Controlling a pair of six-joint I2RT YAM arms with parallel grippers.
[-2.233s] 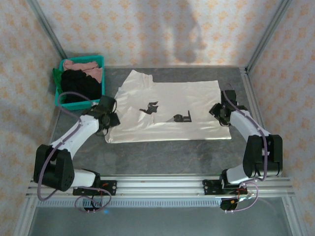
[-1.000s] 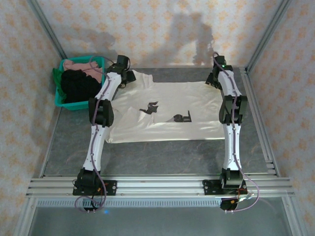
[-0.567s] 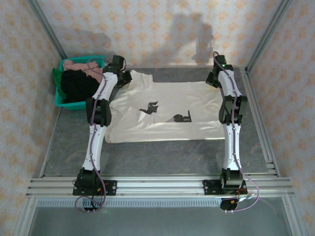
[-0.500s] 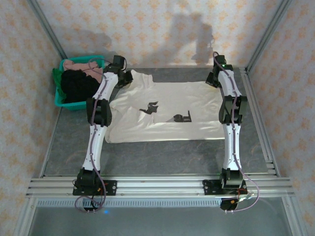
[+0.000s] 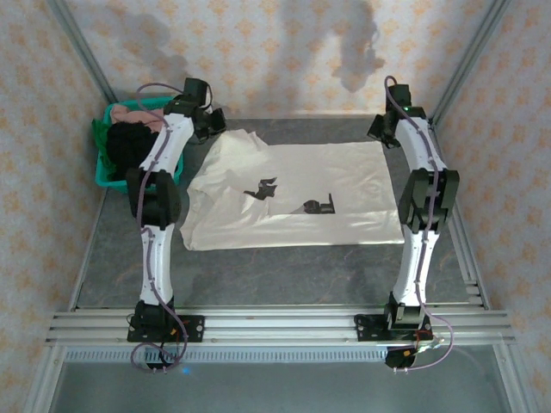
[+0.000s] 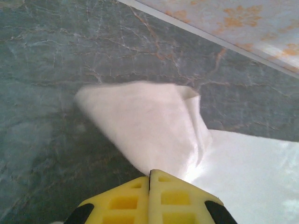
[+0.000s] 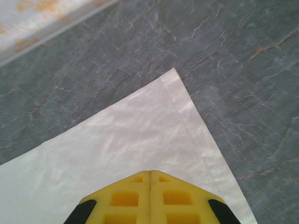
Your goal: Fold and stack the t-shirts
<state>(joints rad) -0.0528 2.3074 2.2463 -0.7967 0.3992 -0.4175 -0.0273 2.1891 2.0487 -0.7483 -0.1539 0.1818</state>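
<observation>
Cream t-shirt [image 5: 327,172] flat, black print [image 5: 320,206]; left tool [image 6: 149,172] clamps raised sleeve [image 6: 149,126], right tool [image 7: 150,172] shut empty above corner [image 7: 174,77].

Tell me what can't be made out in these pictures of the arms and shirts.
Top view: the black print on the cream shirt is too small to read.
Top view: the left arm crosses the teal bin; the clothes inside cannot be counted.
Right wrist view: the shut fingers of the right hand cover part of the shirt below them.

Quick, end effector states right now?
Left end effector: closed, pinching a raised flap of the large cream-white cloth t-shirt.
Right end effector: closed, empty, above the same t-shirt's corner.
</observation>
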